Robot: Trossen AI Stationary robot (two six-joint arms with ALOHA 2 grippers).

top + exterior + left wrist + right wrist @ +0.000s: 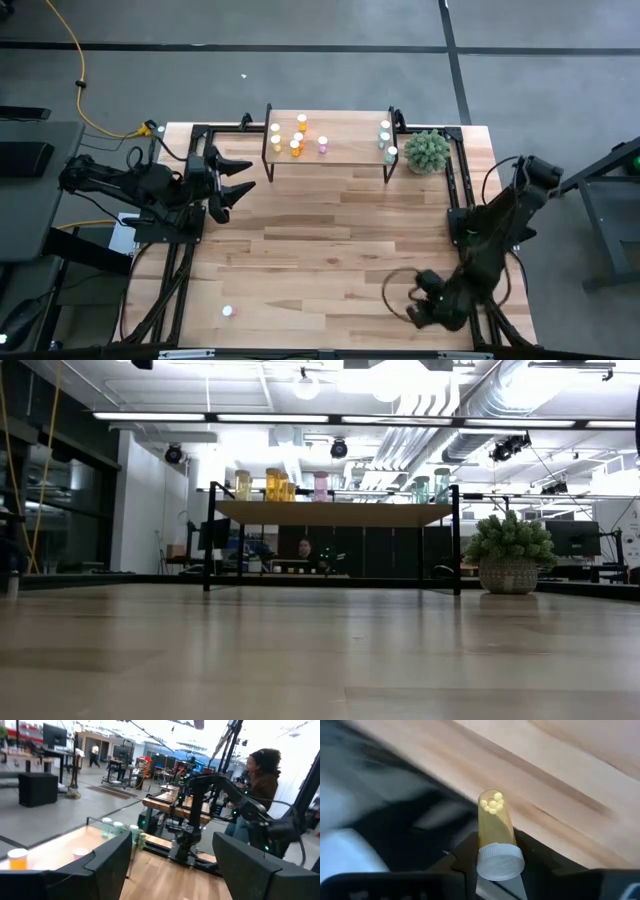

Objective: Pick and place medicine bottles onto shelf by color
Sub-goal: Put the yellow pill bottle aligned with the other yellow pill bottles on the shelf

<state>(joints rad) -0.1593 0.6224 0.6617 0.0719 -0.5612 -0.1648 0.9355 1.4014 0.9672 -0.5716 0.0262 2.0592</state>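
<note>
The shelf (330, 152) stands at the table's far edge. On its top stand medicine bottles: yellow and orange ones (290, 135) at the left, a pink one (322, 145) in the middle, teal ones (386, 142) at the right. At the table's near right corner my right gripper (420, 312) is shut on a yellow bottle (495, 820) with a white cap (500, 862). Near the shelf's left end my left gripper (235, 180) hovers open, level, with nothing between its fingers (105, 865). My right gripper pinches the yellow bottle between its two fingers (465, 857), on the body just below the white cap (494, 840). The bottle lies along the fingers, cap toward the wrist, bottom end (492, 802) pointing away and down. It seems clear of the table.
A fuzzy green plant in a pot (427, 150) stands beside the shelf's right end. One small pale bottle (227, 311) stands alone on the table near the front left. A person (260, 775) sits beyond the table. The table's middle (330, 240) is bare wood.
</note>
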